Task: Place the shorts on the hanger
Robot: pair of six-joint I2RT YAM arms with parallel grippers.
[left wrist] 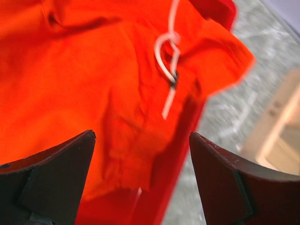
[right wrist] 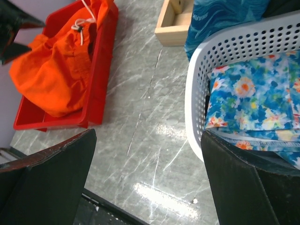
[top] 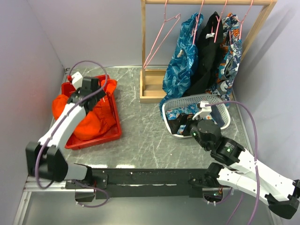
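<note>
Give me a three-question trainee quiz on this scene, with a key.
1. True or false: the bright orange-red fabric shorts lie in the red plastic bin.
2. The thin pink wire hanger hangs A) on the pale wooden rack, B) in the white perforated basket, C) in the red bin.
3. Fill in: the left gripper, over the shorts, has its jaws ____.
Key: 1 true; 2 A; 3 open.

No legible txt anywhere (faint marks on blue garment (right wrist: pixel 220 18) too blurred)
</note>
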